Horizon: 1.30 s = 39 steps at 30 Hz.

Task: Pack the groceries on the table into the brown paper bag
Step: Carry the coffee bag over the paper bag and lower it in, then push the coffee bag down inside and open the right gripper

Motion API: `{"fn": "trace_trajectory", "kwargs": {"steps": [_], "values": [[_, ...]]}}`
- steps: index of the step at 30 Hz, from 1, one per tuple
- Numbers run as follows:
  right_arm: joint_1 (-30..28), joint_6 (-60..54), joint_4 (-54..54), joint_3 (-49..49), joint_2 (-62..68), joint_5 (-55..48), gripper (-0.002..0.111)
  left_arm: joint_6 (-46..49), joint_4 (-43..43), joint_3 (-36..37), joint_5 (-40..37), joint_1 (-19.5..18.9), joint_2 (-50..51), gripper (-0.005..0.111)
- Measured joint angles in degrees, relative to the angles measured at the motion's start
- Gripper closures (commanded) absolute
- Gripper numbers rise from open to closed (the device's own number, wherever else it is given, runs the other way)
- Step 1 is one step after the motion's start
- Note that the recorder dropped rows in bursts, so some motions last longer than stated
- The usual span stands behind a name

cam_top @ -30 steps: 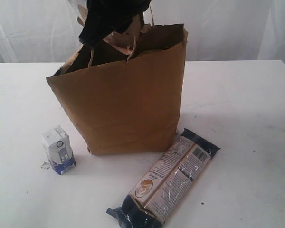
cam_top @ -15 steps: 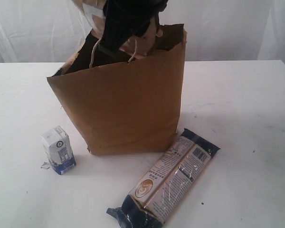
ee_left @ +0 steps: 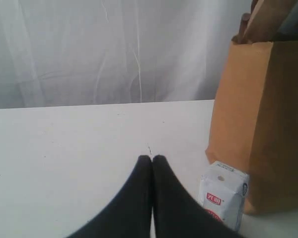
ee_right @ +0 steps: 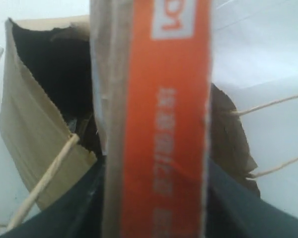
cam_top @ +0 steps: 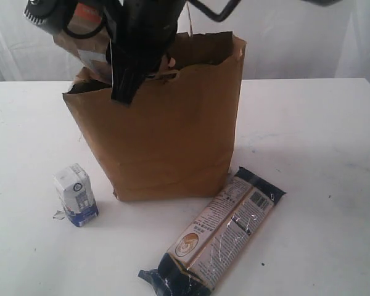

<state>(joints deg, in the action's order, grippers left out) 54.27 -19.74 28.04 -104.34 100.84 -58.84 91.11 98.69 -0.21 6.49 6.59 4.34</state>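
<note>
The brown paper bag (cam_top: 166, 135) stands open in the middle of the table (cam_top: 308, 135). My right gripper (ee_right: 156, 198) is shut on the brown orange-striped pouch (ee_right: 164, 99), which hangs over the bag's dark mouth (ee_right: 54, 74). In the exterior view the pouch (cam_top: 80, 28) shows above the bag's left rim, beside the black arm (cam_top: 139, 43). A small white-blue carton (cam_top: 77, 194) stands left of the bag. A long dark-blue packet (cam_top: 219, 231) lies in front of the bag on the right. My left gripper (ee_left: 152, 158) is shut and empty, well above the table, close to the carton (ee_left: 223, 198).
The bag's cord handles (ee_right: 44, 183) hang at its rim, one near my right fingers. A white curtain (ee_left: 114, 49) closes off the far side of the table. The bag's wall (ee_left: 268, 124) rises right behind the carton in the left wrist view.
My right arm has shifted over the bag's mouth, and the pouch has come into view above the left rim. The carton, the packet and the left gripper have not moved.
</note>
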Motion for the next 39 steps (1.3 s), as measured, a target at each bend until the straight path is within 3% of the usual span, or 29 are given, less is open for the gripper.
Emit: {"fn": "trace_trajectory", "kwargs": {"steps": [12,23,30,39], "values": [[-0.27,1.77,2.84,0.00,0.71,8.46,0.108,0.00,0.00,0.00,0.00,0.00,0.00,0.107],[-1.30,5.69,3.64,0.00,-1.33,3.11,0.108,0.00,0.08,0.00,0.12,0.00,0.00,0.107],[-1.56,-2.94,3.04,0.00,-3.29,-8.08,0.108,0.00,0.08,0.00,0.12,0.00,0.00,0.107],[-1.56,-8.56,1.92,0.00,-3.19,-6.80,0.108,0.00,0.08,0.00,0.12,0.00,0.00,0.107]]}}
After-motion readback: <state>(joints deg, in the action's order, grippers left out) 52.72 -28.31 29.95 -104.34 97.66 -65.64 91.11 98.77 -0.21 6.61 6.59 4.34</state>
